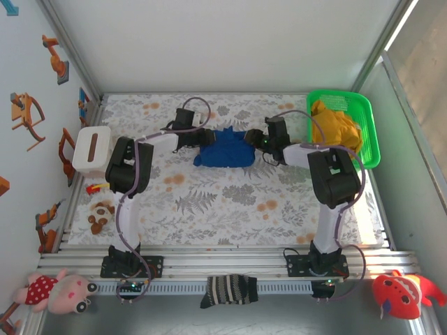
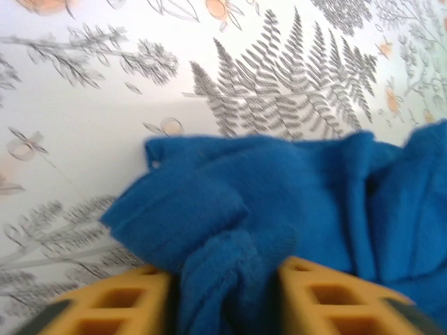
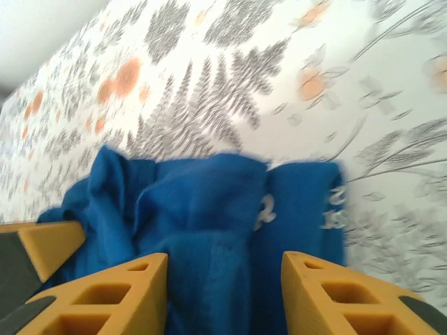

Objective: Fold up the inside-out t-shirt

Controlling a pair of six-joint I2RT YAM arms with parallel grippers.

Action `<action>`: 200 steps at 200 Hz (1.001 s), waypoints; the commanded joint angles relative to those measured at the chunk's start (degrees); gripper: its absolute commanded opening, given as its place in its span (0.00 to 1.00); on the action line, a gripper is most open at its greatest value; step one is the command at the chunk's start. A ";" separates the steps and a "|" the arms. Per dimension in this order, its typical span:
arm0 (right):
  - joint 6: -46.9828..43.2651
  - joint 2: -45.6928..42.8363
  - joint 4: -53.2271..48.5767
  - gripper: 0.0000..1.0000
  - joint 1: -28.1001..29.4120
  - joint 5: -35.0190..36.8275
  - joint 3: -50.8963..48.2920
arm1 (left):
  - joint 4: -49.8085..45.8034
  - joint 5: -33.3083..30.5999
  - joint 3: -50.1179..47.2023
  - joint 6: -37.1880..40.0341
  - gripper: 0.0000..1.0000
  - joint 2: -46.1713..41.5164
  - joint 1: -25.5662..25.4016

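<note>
- While the crumpled royal-blue cloth t-shirt (image 1: 225, 149) lay bunched at the far middle of the floral-patterned worktop (image 1: 230, 202), the left gripper (image 1: 206, 138) met its left edge, the right gripper (image 1: 257, 142) its right.
- Left jaws stood apart, a fold of blue cloth filling the gap.
- Right jaws stood apart astride the cloth, white lettering (image 3: 265, 208) just beyond.

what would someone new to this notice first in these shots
The crumpled royal-blue cloth t-shirt bunched mid-table on the fern-print cover, with the left gripper and right gripper at its two sides, jaws apart around its folds. Next, the bright green plastic basket at the far right corner, holding a mustard-yellow garment.
</note>
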 commanded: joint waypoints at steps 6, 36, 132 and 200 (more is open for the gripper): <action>-2.73 -7.73 -4.62 0.46 -2.07 0.07 -1.58 | -0.28 -0.38 2.39 -2.11 0.63 -2.23 2.08; -3.33 -13.75 -8.00 0.43 -2.00 -5.42 -5.32 | -0.36 0.96 -0.66 -3.91 0.84 -10.50 4.20; -0.45 -15.31 -4.96 0.00 5.71 -11.74 -10.32 | 9.55 11.62 -17.12 -17.89 0.91 -18.79 -4.14; 1.46 1.59 -0.59 0.00 0.02 -7.27 -1.33 | 10.51 7.81 -8.50 -15.55 0.91 -4.61 -1.16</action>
